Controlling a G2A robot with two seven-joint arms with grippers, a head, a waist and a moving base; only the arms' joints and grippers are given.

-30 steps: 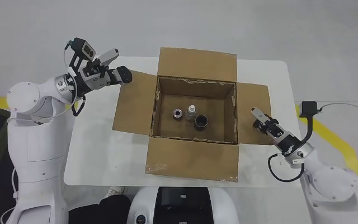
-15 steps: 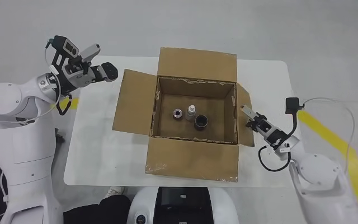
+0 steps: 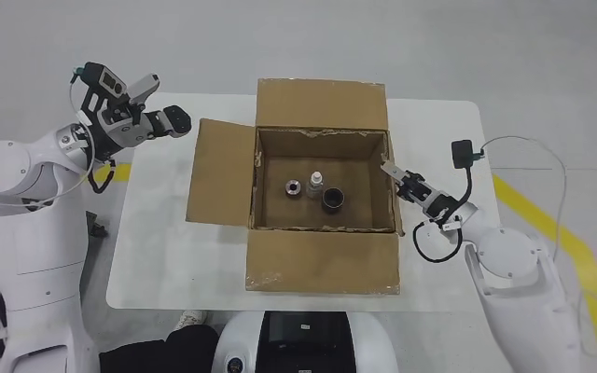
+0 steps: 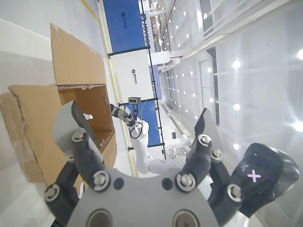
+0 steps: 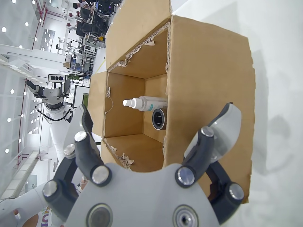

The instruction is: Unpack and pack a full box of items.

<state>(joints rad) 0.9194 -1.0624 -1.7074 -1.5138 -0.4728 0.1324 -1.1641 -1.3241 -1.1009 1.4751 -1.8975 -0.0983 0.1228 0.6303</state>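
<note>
Near flap of the box sticks outward from the rim, as do the left and far flaps. The right flap hangs down outside the box.

Right gripper sits at the box's right rim with its jaws wide and holding nothing. One finger is above the rim, the other outside the hanging flap. Can't tell if either pad touches the cardboard.

On the box floor, in a loose row mid-box: black cylinder, upright white bottle, small roll.

Left gripper hangs over the table's far-left corner, well apart from the box, jaws wide and empty.

My read is that we're at flap handling and no item has been picked yet. The next move needs a straight-down reach. The walls are deep, so the wrist must clear the rim. The bottle cap looks like the easiest grasp.

Hard to see: the right wall cuts off part of the bottle and cylinder in the right wrist view. I can't make out what the roll is. The floor strip under the near wall is hidden from above.
</note>
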